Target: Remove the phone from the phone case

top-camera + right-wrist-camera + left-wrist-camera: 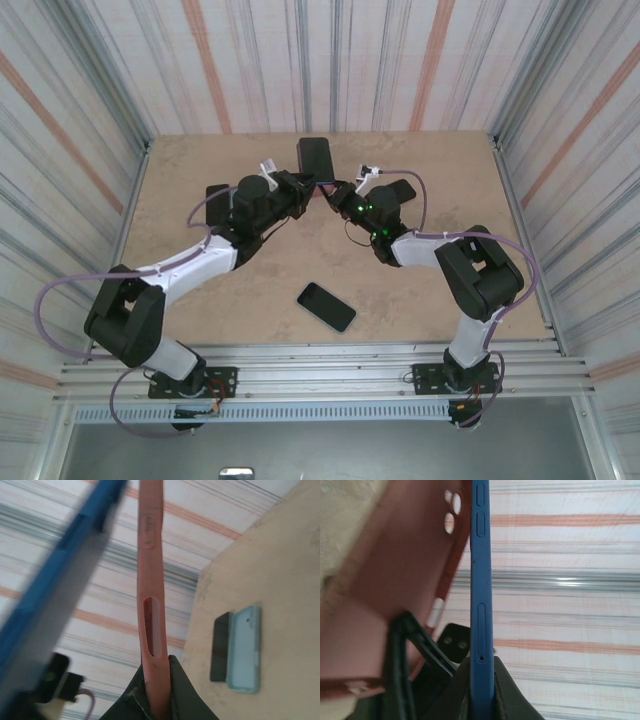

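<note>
Closer, left wrist: blue phone (right: pink case).

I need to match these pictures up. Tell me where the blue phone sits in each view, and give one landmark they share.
Top external: blue phone at far centre, dark face up.
Left wrist: upright edge at centre, in the left pincer, pink case left of it.
Right wrist: blurred diagonal at left, beside the case.
Shared landmark: the striped wall behind.
</note>
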Available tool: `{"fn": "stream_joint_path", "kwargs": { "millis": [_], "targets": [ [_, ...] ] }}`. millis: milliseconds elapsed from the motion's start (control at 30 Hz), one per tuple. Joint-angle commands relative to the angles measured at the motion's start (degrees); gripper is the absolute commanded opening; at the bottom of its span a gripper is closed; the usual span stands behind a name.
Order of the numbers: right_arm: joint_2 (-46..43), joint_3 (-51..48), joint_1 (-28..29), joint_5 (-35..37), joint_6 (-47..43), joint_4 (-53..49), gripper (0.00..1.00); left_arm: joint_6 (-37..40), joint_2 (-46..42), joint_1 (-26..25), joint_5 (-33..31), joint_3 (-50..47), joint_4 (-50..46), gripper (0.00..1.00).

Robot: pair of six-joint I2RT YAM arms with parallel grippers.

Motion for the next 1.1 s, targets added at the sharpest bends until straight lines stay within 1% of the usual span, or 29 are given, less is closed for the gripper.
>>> {"fn": "stream_joint_path", "kwargs": {
  "millis": [0,133,267,433,533,733,867,1067],
  "targets": [
    [-0.36,-0.71,-0.65,2.03,-4.38,-1.99,0.07,2.38,-5.15,-0.59,2.25,2.5,1.24,0.07],
    [-0.41,-0.91,-1.44,2.4,-5.16,-4.03,0.07,4.55,-8.2,1.31,3.72,0.92,-2.21,0.07],
    [-0.41,-0.84,-1.58,2.48,-5.36,-5.03,0.07,6.76,-9.45,4.78,8.12,-1.07,-5.33,0.07],
    [0.13,-0.48,-1.41,2.95,-5.32,-7.01,0.07,9.65,-8.72,9.69,12.92,-3.57,-5.45,0.07],
    [0.9,0.08,-0.71,3.75,-5.24,-7.9,0.07,12.56,-6.92,12.4,15.29,-4.16,-6.41,0.06],
    [2.33,1.36,0.46,5.06,-5.27,-10.07,0.07,15.33,-0.94,17.69,20.05,-5.3,-4.25,0.05],
    [3.89,1.67,1.21,5.78,-4.66,-9.71,0.07,16.08,4.24,19.72,22.37,-5.29,-0.94,0.04],
    [6.09,1.99,2.11,7.3,-3.93,-8.69,0.08,19.38,10.98,21.9,24.24,-2.74,-0.32,0.04]
  ]
}}
